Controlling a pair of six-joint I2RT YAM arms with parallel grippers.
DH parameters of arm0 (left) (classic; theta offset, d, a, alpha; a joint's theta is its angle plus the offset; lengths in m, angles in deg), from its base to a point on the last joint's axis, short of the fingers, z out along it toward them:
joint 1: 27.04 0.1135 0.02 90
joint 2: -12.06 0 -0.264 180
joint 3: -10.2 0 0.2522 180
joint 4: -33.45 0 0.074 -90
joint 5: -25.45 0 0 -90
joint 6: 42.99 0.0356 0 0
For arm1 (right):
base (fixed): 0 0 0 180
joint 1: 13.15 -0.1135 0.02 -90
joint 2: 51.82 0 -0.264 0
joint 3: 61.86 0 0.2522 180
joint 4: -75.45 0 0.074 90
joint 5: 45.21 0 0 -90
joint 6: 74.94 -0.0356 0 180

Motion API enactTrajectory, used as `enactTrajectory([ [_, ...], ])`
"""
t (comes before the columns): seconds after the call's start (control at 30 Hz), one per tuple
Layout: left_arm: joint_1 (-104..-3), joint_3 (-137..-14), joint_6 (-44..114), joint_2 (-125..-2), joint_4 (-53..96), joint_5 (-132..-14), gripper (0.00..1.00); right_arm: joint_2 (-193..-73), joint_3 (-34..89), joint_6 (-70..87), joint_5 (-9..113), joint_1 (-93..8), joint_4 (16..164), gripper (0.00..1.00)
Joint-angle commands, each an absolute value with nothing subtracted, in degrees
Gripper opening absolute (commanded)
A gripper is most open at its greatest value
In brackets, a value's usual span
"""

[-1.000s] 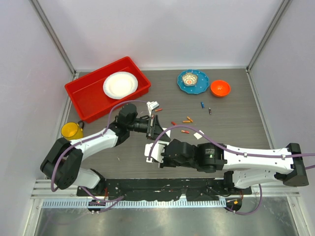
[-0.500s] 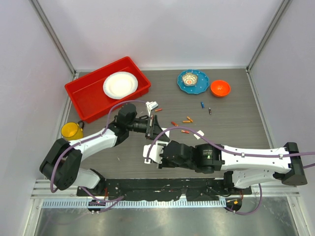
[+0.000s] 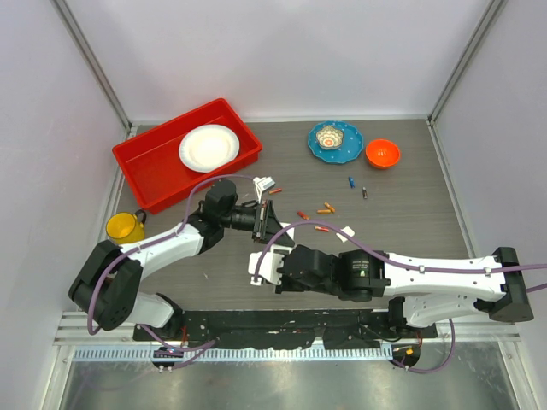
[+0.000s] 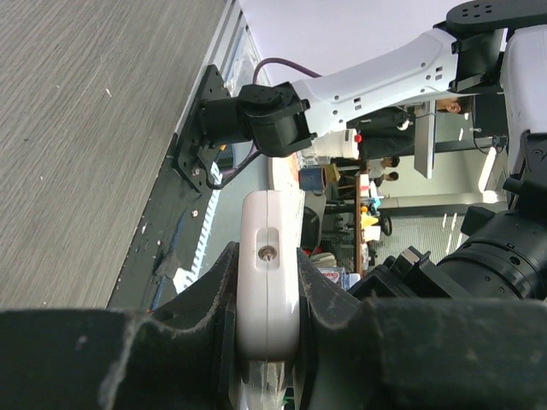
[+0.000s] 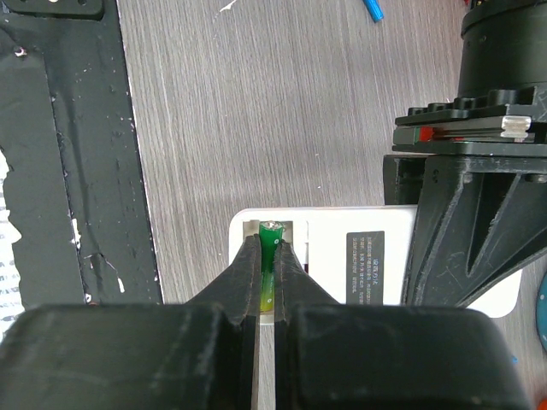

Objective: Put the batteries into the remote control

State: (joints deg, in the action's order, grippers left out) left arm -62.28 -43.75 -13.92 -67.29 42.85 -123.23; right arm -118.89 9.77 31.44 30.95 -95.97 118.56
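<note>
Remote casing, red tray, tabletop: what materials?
Remote control: likely moulded plastic, smooth matte white, screw set in its edge. Red tray: probably plastic, uniform colour, slight sheen. Table: grey wood-grain, matte; laminate or veneer, cannot tell.

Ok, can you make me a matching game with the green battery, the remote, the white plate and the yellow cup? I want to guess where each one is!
Things:
1. green battery
2. remote control
3. white plate
4. yellow cup

Places:
A. lying in the red tray
B. clamped in the left gripper
C. standing on the table, outside the tray
D. pinched in the right gripper, right over the remote's white back

Pairs: 1-D, 2-B, 3-A, 4-C
</note>
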Motion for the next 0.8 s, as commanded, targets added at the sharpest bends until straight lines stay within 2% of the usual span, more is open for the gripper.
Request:
enactTrajectory([
  [0.0, -60.5, -47.7, -16.7, -64.6, 46.9, -124.5, 0.0, -120.4, 8.2, 29.8, 36.9, -98.1, 130.2, 0.01],
  [0.43, -59.2, -47.4, -16.3, -64.8, 46.7, -125.0, 0.0, -120.1, 7.7, 30.0, 36.4, -99.3, 130.5, 0.01],
  [0.77, -59.3, -45.7, -16.8, -65.0, 47.6, -125.3, 0.0, -119.1, 7.8, 29.8, 28.7, -99.3, 126.1, 0.01],
])
